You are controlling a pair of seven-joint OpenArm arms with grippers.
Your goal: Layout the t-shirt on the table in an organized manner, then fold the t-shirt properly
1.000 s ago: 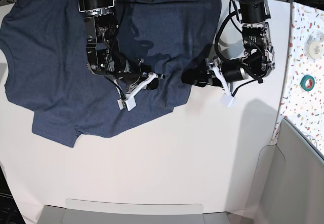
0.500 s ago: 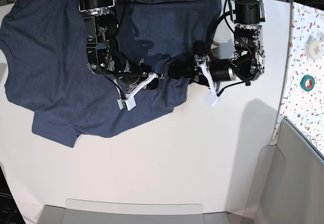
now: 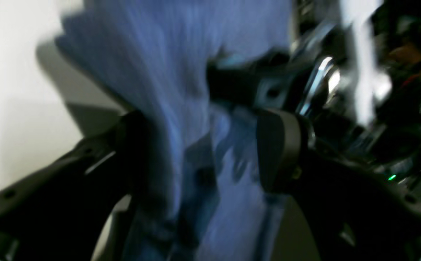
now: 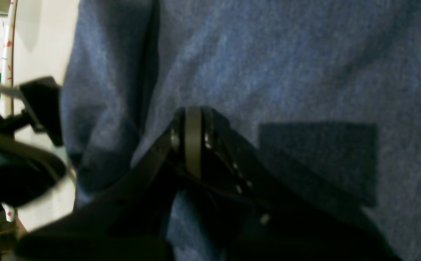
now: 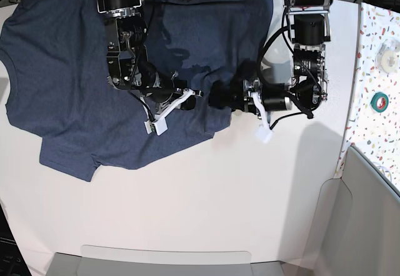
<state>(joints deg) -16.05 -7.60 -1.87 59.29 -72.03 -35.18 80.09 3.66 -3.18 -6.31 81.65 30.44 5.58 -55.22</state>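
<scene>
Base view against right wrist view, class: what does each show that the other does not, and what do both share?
Only the base view shows the whole t-shirt spread on the table, its sleeve, and the left gripper open at the shirt's edge. Only the right wrist view shows the right gripper with fingers shut above the cloth up close. Both show navy fabric, white tabletop and the speckled surface.

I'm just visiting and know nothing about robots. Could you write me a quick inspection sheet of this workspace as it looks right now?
Surface: white table, bare in front.
Job's things: navy t-shirt spread at the back, its right edge rumpled.
Clutter: tape rolls on the speckled side shelf.
Grippers: right gripper shut, held above the cloth; left gripper open, its jaws astride the shirt's edge.
Cables: black wires looping along the left arm.
Surroundings: grey panel at lower right.
</scene>
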